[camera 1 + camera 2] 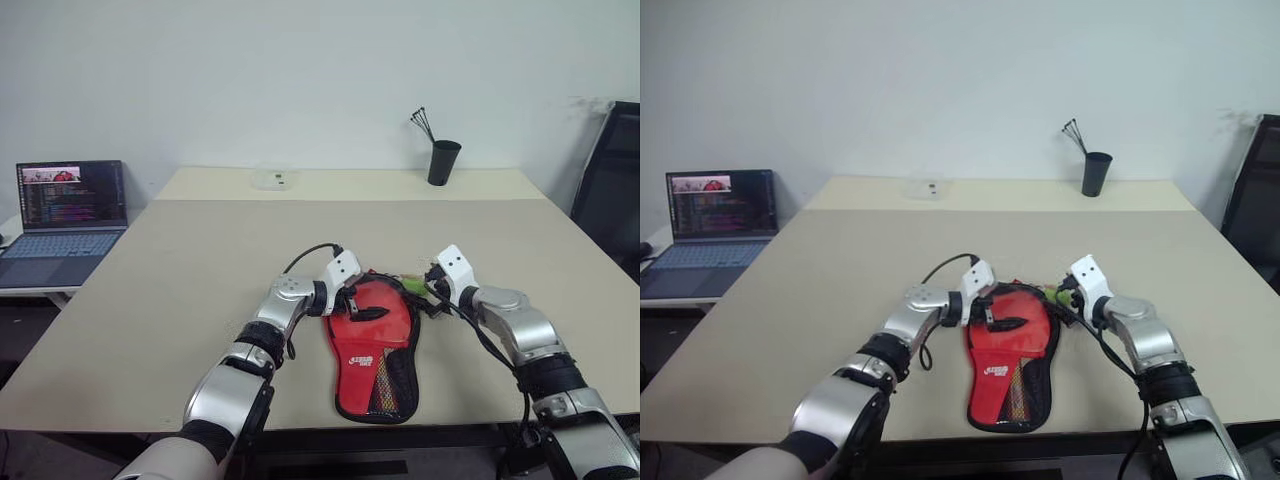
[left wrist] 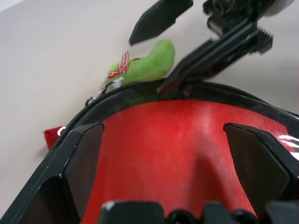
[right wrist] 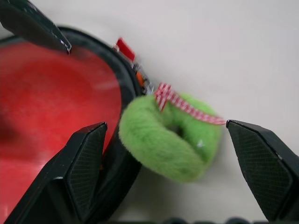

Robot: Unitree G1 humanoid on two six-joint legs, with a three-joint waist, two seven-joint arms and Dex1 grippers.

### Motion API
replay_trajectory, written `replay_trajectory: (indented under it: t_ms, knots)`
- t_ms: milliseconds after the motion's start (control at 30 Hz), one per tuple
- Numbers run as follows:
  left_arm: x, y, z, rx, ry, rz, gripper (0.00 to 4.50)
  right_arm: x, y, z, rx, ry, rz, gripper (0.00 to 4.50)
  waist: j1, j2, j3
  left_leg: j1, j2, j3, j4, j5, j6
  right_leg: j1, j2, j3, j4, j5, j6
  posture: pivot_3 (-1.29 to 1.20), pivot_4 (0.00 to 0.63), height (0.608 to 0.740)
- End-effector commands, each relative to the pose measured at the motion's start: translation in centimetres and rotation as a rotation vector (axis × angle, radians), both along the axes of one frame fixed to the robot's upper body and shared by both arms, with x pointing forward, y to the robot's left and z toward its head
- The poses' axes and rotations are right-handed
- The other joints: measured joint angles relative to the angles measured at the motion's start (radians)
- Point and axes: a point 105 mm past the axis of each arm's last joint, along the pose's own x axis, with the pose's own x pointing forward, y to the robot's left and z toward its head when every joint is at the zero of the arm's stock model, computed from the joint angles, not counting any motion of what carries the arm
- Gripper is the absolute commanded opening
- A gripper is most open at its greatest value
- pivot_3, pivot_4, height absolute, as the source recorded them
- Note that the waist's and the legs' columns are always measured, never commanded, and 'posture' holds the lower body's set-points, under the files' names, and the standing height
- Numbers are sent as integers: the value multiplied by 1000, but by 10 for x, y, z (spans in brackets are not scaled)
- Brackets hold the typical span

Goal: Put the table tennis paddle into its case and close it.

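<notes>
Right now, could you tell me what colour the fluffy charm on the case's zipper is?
Bright green fluffy charm, tied with a red-and-white checked ribbon; clearest in the right wrist view.

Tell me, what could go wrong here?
The right gripper is open around the fuzzy green charm on the case. It might pinch only the charm and drag the case instead of working the zipper. The left gripper hangs open over the red face of the case, so nothing is pinning it yet. The case also lies near the table edge and could slide off.
</notes>
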Motion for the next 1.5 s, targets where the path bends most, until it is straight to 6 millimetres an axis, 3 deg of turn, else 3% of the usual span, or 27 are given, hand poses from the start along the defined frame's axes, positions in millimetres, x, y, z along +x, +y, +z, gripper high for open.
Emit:
replay_trajectory:
  t_ms: [33,100,367,467,767,1000,1233,1500]
  knots:
    - [2,-11,11,16,-41,-25,4500,10,3,14,-7,-58,0,4123,0,0,0,0,0,0,0,0,0,0,0,0,0,0,0,0,150,740]
    - [1,-11,5,49,-35,-37,4500,12,4,14,-2,-56,-3,3634,0,0,0,0,0,0,0,0,0,0,0,0,0,0,0,0,150,740]
    - [-3,-11,-2,93,-31,-72,4500,10,4,15,43,-37,-16,838,0,0,0,0,0,0,0,0,0,0,0,0,1,0,0,0,150,740]
    - [-4,-13,-8,100,-2,-68,4500,9,2,15,42,-34,-17,10,0,0,0,0,0,0,0,0,0,0,0,0,1,0,0,0,150,740]
    - [-15,0,-38,156,120,-77,4500,8,-5,30,26,-57,-16,10,1,1,0,1,0,0,0,0,0,0,0,0,1,0,0,0,150,740]
    - [-19,3,-43,155,162,-85,4500,-2,-25,28,-13,-18,-10,10,2,1,-1,1,0,0,0,0,0,1,0,0,0,0,0,0,150,740]
    - [-20,5,-46,150,192,-85,4500,-26,-47,18,-57,36,1,10,5,2,-1,1,0,0,0,0,0,1,0,0,0,0,1,0,150,740]
    - [-25,4,-52,179,211,-107,4500,-78,-54,7,-102,123,73,10,10,3,-2,0,-1,-2,0,0,0,2,0,-1,-1,-3,5,0,150,740]
